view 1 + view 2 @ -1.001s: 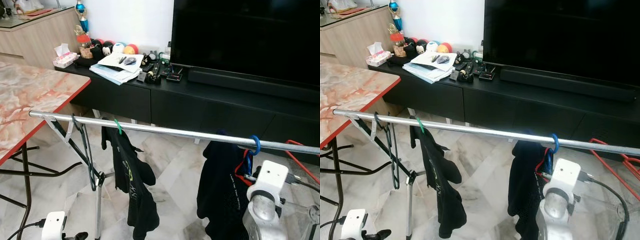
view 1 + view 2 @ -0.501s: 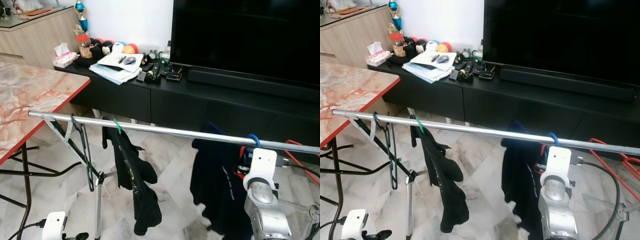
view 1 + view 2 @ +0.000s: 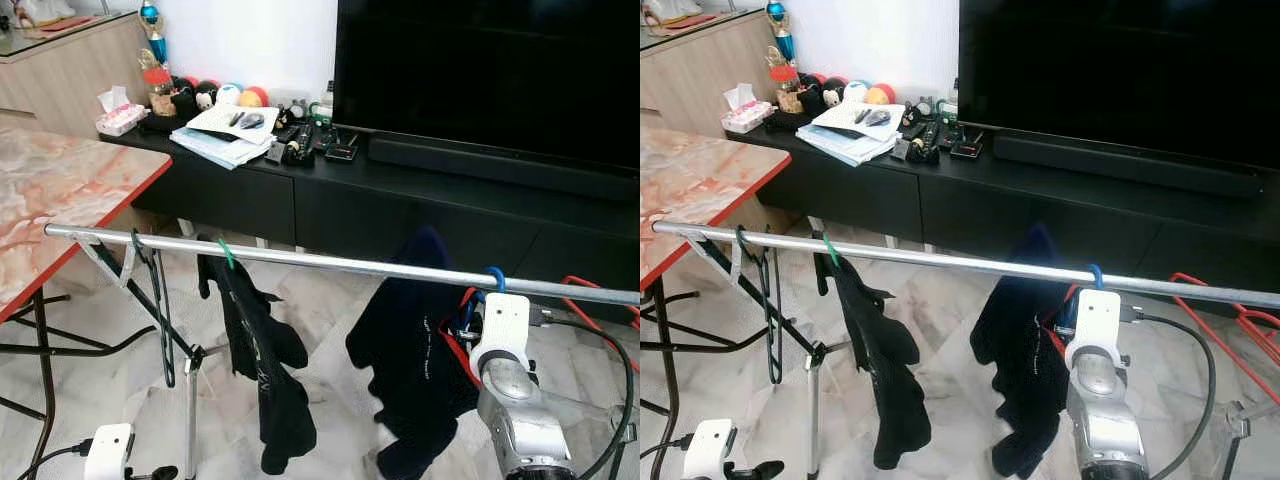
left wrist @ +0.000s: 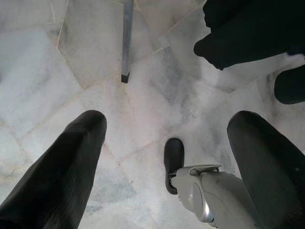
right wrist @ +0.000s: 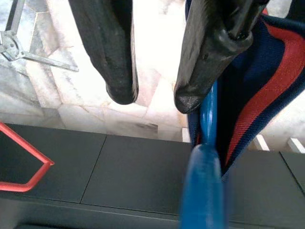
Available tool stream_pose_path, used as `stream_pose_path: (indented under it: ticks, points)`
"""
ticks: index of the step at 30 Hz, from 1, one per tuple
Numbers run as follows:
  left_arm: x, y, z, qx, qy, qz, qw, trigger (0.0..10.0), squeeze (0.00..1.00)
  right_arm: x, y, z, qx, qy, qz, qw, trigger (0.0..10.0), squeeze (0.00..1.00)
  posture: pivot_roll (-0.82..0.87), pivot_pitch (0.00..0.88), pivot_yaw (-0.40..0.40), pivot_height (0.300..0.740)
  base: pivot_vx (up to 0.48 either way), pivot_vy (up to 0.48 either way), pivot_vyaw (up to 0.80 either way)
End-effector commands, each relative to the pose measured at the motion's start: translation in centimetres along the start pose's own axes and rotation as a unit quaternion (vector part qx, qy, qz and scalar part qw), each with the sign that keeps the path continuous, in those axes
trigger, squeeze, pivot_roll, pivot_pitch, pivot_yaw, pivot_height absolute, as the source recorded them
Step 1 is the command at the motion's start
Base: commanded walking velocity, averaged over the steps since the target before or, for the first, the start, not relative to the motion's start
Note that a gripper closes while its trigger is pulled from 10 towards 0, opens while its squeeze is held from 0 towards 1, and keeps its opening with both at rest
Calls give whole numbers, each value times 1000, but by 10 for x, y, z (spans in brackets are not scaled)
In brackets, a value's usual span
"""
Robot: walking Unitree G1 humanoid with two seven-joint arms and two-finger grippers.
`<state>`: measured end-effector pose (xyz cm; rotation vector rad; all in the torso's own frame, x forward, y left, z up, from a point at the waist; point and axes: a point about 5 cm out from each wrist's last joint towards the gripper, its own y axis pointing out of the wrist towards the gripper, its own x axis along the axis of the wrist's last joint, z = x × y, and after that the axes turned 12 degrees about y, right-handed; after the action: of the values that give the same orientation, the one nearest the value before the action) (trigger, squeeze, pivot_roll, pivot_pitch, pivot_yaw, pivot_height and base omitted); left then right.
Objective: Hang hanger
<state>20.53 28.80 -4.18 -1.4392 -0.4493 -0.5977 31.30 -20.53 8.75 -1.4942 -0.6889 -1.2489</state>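
Marble floor [image 3: 330,330], black TV console [image 3: 420,200] behind. Your blue hanger [image 3: 494,281] with the dark garment [image 3: 405,360] is hooked on the metal rail [image 3: 330,263]. Right gripper [image 5: 152,93] sits just beside the hanger with fingers apart, gripping nothing. Left gripper [image 4: 167,157] hangs low, fingers spread wide.

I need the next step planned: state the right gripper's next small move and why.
Probably draw the right gripper back from the blue hanger: its hook already sits over the metal rail, the dark garment hangs from it, and the fingers look open beside the hanger.
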Motion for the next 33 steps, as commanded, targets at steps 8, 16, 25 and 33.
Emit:
stream_pose_path:
  ticks: [8, 16, 25, 33]
  points:
    - [-2, -2, 5, 5, -8, 5, 1000, 10000, 0, 9, -14, 0, -12, 46, -17, 999, 10000, 0, 44, 83, 50, 740, 0, 0, 0]
    - [-2, -2, 5, 6, -11, 5, 1000, 10000, 0, 18, -43, 5, -8, 61, -27, 998, 10000, 0, 27, 86, 49, 740, 0, 0, 0]
    - [-2, -2, 5, 6, -15, 4, 1000, 10000, 0, -4, -52, 6, -6, 43, 27, 999, 10000, 0, 31, 87, 47, 740, 0, 0, 0]
    - [-2, -2, 5, 7, -18, 3, 1000, 10000, 0, -20, -45, 2, -18, 34, 62, 997, 10000, 0, 36, 86, 47, 740, 0, 0, 0]
